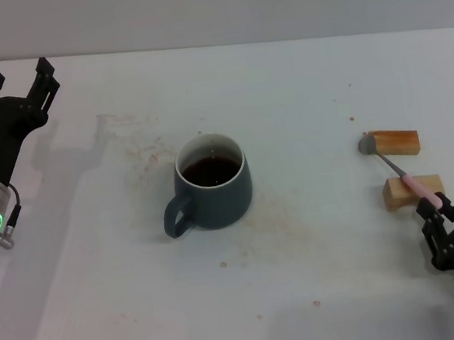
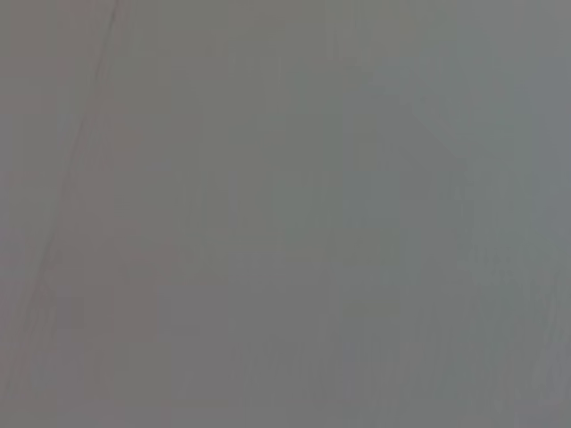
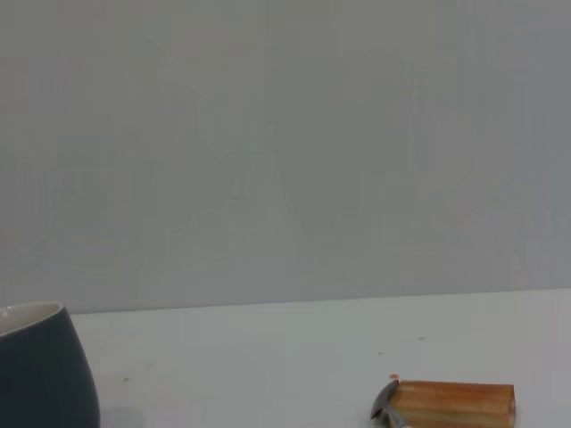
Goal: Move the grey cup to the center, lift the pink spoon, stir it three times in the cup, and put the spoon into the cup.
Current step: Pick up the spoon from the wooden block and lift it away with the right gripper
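Right gripper (image 1: 433,210) low at the near right of the table (image 1: 300,88), fingers pinching the end of the pink spoon's handle. Pink spoon (image 1: 399,171) lies slanted across two tan wooden blocks: its grey bowl rests on the far block (image 1: 396,142), its pink handle crosses the near block (image 1: 406,192) and ends at the gripper. Blocks sit just apart from each other, both under the spoon, right against the gripper's work spot.

Grey cup (image 1: 213,190) stands upright near the table middle, well apart from the spoon and blocks, handle turned toward the robot's left and the near edge, dark liquid inside. Bare table between cup and blocks, only faint stains and specks around the cup.

Left gripper (image 1: 18,81) off at the far left, fingers spread, touching nothing, well away from the cup.

Right wrist view catches the cup's side (image 3: 40,374) and the far block (image 3: 455,403) with the spoon bowl (image 3: 385,406) at its end, wall behind; it misses the gripper's own fingers. Left wrist view is blank grey, nothing to tell.

Open table on the far side and near the cup's front.
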